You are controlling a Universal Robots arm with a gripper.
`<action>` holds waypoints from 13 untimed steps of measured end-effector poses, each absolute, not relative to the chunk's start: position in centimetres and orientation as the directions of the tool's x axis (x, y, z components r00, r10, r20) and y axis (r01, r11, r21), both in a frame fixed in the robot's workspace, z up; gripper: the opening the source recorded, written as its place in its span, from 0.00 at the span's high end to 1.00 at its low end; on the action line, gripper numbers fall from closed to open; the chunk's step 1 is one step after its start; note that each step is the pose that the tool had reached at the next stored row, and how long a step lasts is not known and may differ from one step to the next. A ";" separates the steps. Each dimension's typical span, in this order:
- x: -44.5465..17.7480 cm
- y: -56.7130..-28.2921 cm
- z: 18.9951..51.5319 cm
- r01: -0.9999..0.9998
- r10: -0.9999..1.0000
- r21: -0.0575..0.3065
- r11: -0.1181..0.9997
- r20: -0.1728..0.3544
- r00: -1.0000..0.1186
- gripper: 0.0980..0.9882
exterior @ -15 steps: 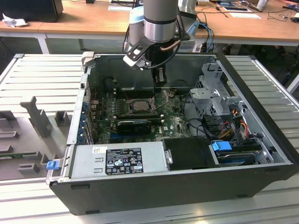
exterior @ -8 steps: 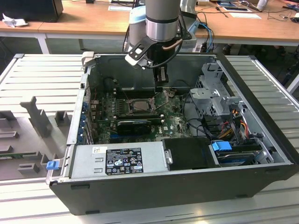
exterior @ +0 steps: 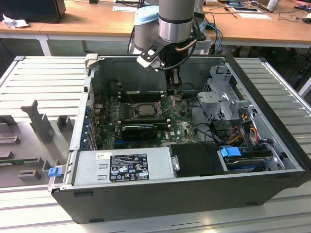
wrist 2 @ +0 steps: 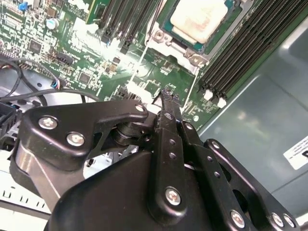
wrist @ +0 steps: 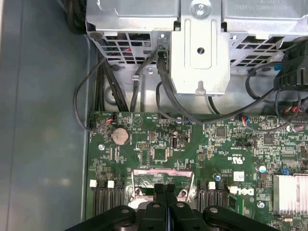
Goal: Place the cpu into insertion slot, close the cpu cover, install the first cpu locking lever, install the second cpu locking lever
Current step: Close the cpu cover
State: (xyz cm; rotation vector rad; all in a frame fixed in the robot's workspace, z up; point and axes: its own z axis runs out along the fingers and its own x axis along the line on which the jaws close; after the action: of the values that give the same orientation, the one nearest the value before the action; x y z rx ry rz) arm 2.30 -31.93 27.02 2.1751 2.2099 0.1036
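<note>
Hovering over motherboard (wrist 2: pixel 96 57): end effector (wrist 2: pixel 166 96) clamped together, empty; cpu (wrist 2: pixel 199 21) near, just beyond tip.

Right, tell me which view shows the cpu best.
The second wrist view: the cpu lies close in its socket, its pale metal top clear, though the picture's edge cuts part off. The exterior view shows the cpu small and far off. In the first wrist view the tool covers that spot.
</note>
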 end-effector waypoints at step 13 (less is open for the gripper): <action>4.6 -31.9 26.1 0.997 1.000 0.072 0.015 0.019 -0.016 0.99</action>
State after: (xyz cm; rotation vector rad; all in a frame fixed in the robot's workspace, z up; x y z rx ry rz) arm 4.60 -31.93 26.11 2.1766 2.2111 0.1009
